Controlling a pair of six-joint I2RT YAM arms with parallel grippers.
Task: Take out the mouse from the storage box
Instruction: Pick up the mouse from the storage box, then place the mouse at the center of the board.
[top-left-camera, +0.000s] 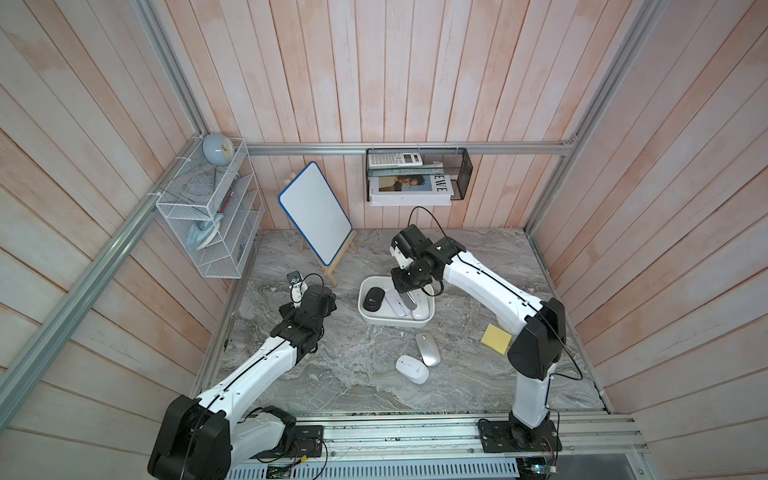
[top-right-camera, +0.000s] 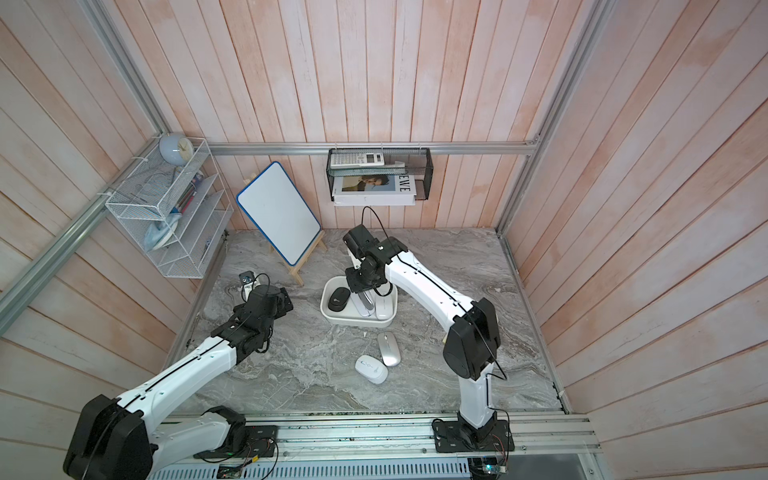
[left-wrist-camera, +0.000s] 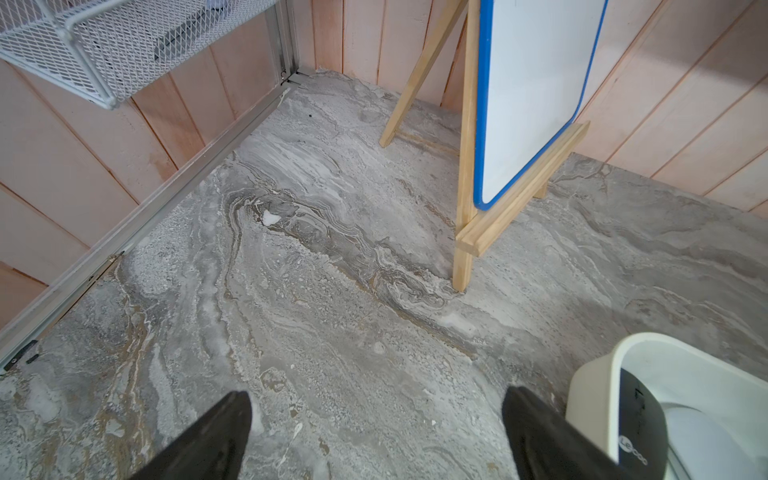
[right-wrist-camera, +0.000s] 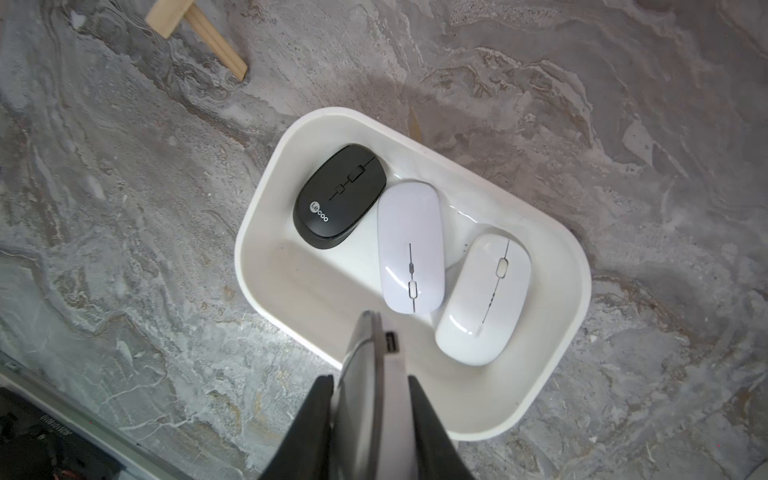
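Left gripper (left-wrist-camera: 376, 395), jaws spread, beside storage box (left-wrist-camera: 592, 399)

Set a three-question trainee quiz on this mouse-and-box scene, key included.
1. How many mice lie inside the storage box, not counting the grey mouse pinched in the right gripper?
2. True or false: the left gripper is open and holds nothing.
3. Which mouse in the box lies nearest the easel? A: the black mouse. B: a white one. C: a yellow one.

Key: 1: three. 2: true. 3: A.
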